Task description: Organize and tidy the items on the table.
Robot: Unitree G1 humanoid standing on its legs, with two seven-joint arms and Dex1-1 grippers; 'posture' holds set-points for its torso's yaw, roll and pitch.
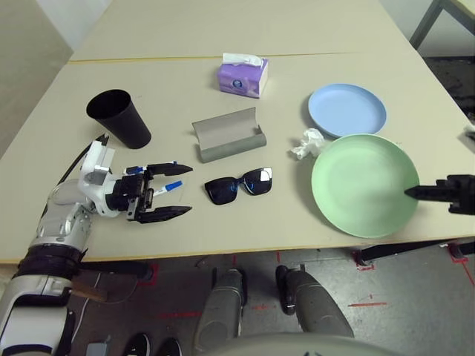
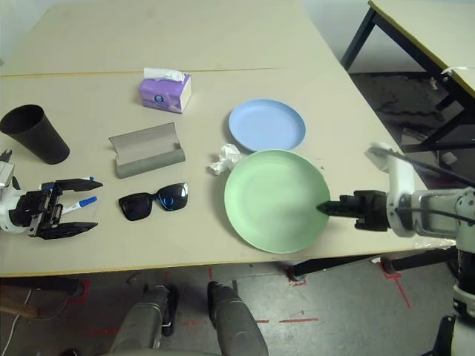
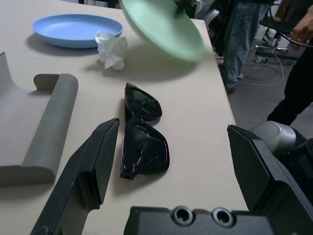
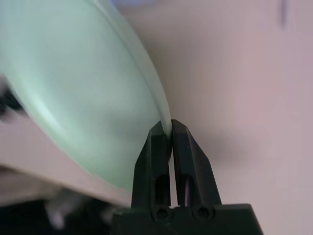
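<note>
The right gripper (image 2: 324, 208) has its fingers clamped on the rim of the round pale-green plate (image 2: 274, 199), lifted and tilted at centre-right over the beige counter (image 1: 223, 222). Just above it lie the round light-blue plate (image 2: 267, 124) and crumpled white tissue (image 2: 223, 158). At lower left the left gripper (image 1: 172, 191) has its fingers apart, partly hiding a blue-capped white marker (image 1: 169, 187). Black sunglasses (image 1: 239, 185), an open grey case (image 1: 227, 133), a black tapered cup (image 1: 119, 117) and a purple tissue box (image 1: 242, 77) lie between.

On the counter (image 1: 223, 222), the cup (image 1: 119, 117) stands toward the left edge, the glasses case (image 1: 228, 134) mid-counter behind the sunglasses (image 1: 239, 185), the tissue box (image 1: 243, 75) farther back, and the light-blue plate toward the right edge.
</note>
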